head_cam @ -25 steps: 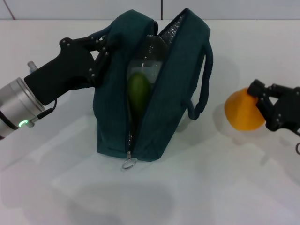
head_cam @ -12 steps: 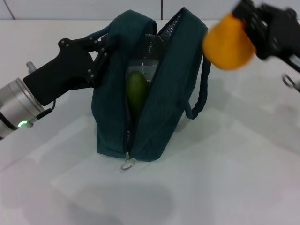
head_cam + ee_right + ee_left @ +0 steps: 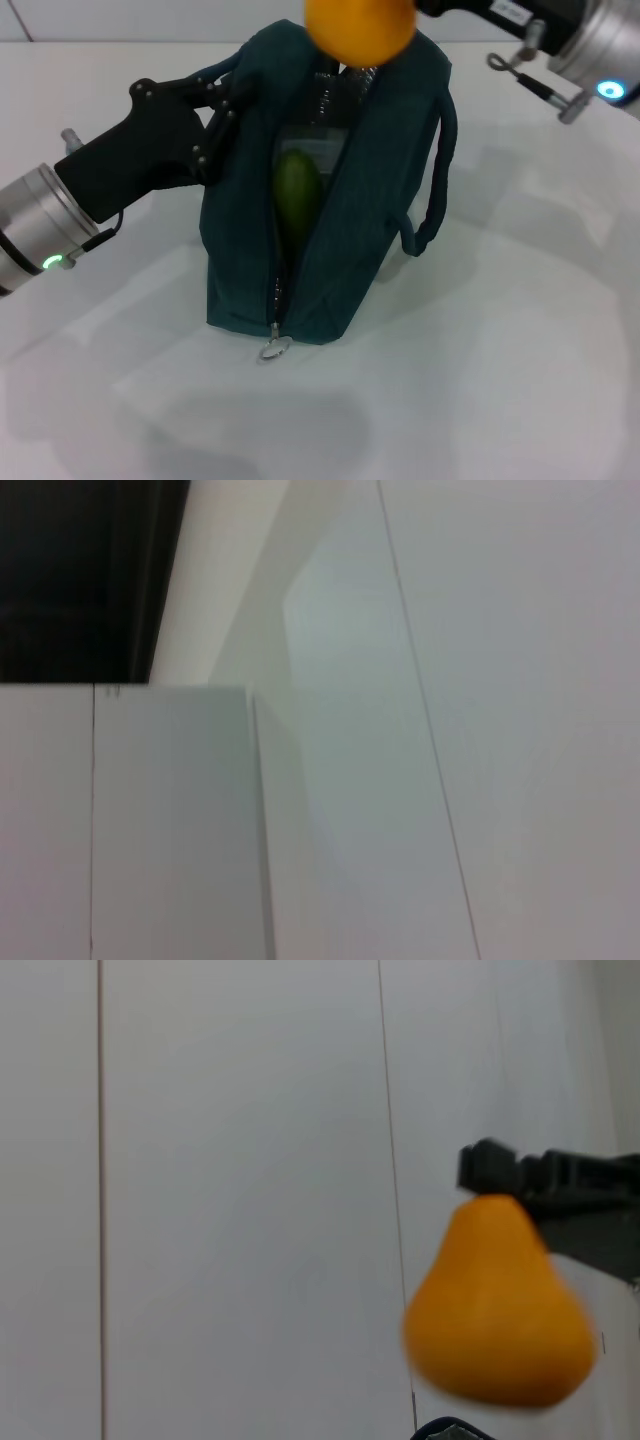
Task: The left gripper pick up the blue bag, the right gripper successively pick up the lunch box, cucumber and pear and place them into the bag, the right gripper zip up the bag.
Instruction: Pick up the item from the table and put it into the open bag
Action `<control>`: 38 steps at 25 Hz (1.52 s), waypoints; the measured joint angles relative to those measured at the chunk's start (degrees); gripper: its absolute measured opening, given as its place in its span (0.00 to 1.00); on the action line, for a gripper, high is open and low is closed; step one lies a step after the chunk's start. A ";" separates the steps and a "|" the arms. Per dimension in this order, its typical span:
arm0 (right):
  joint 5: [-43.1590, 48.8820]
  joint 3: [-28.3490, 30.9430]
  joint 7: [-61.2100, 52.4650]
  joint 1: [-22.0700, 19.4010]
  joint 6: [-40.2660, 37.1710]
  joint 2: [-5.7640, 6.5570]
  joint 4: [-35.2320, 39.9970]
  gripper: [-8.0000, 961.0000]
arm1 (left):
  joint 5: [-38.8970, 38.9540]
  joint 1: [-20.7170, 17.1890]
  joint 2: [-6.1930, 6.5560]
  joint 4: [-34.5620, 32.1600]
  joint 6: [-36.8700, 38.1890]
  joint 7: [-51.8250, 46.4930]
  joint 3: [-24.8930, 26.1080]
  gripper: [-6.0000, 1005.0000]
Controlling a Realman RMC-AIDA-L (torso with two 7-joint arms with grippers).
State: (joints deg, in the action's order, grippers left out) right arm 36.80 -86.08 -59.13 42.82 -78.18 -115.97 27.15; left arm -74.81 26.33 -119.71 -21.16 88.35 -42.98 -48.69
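The blue bag (image 3: 345, 250) stands upright on the white table with its zipper open. My left gripper (image 3: 222, 108) is shut on the bag's left handle and upper edge, holding that side up. Inside the opening lie the cucumber (image 3: 298, 192) and, behind it, the clear lunch box (image 3: 322, 138). The pear (image 3: 360, 25) hangs just above the far end of the opening, with my right gripper shut on it. In the left wrist view the pear (image 3: 495, 1325) shows beneath the right gripper (image 3: 520, 1200). The right arm (image 3: 590, 40) reaches in from the upper right.
The zipper's metal ring pull (image 3: 274, 349) rests on the table (image 3: 500, 360) at the bag's near end. The bag's right handle (image 3: 438, 170) droops down its right side. The right wrist view shows pale walls and a dark area in the upper left corner.
My right gripper has carried the pear from the table's right side up and leftward to above the bag's opening. The left gripper and the bag have stayed put.
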 joint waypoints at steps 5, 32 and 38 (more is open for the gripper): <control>0.06 -2.84 0.21 0.41 3.86 -0.08 0.09 0.07 | 0.01 0.05 0.00 0.13 -0.03 0.00 0.00 0.05; 11.16 -5.07 -5.46 -4.69 4.85 0.92 6.54 0.10 | 0.53 0.03 0.01 0.28 -0.38 0.09 0.20 0.05; 11.73 -3.86 -3.81 -7.59 4.69 0.78 10.70 0.11 | 0.55 0.00 0.02 0.19 -0.38 0.09 0.27 0.05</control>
State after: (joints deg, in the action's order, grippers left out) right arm 48.53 -89.95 -62.94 35.23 -73.49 -115.18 37.85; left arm -74.26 26.32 -119.69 -20.96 87.97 -42.89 -48.42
